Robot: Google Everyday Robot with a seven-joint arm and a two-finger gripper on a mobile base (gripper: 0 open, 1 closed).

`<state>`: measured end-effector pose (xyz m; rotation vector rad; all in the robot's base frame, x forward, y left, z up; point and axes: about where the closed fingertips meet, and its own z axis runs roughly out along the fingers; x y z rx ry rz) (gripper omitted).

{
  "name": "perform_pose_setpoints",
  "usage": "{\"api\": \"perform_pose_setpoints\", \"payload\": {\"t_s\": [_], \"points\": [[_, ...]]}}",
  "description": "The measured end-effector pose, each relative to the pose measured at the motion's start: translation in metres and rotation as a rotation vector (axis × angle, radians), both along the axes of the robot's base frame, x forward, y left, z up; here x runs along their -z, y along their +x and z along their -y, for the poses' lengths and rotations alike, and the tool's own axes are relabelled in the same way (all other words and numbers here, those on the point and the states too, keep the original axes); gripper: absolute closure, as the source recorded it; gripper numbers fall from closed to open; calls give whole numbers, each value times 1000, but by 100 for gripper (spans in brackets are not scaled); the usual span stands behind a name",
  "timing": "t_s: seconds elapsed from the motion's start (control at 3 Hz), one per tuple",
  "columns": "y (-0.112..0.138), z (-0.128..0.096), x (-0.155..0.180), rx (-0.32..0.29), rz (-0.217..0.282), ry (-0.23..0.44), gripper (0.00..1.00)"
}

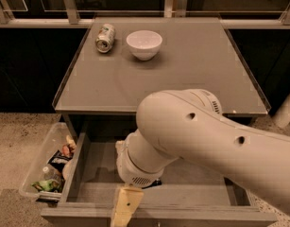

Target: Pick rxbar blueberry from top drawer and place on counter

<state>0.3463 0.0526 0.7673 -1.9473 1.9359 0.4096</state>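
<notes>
The top drawer (pixel 101 170) stands pulled out below the counter (pixel 196 74), its grey floor showing at the left. My arm reaches down over it and hides most of the inside. My gripper (pixel 127 206) hangs at the drawer's front wall, left of centre; only a tan part of it shows below the white wrist. A thin dark sliver (pixel 154 184) shows under the wrist on the drawer floor. I cannot tell whether it is the rxbar blueberry. The bar is otherwise hidden.
A tipped drink can (pixel 105 38) and a white bowl (pixel 144 44) sit at the back left of the counter. A clear plastic bin (pixel 37 173) of snacks stands on the floor against the drawer's left side. Railings line the back.
</notes>
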Motion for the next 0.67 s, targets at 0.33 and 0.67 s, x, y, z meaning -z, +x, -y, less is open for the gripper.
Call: {"api": "perform_pose_setpoints", "payload": {"t_s": [0.33,0.67], "points": [[26,-14,-20,38,162,-85,0],[36,-13,-18,58,193,-126,0]]}}
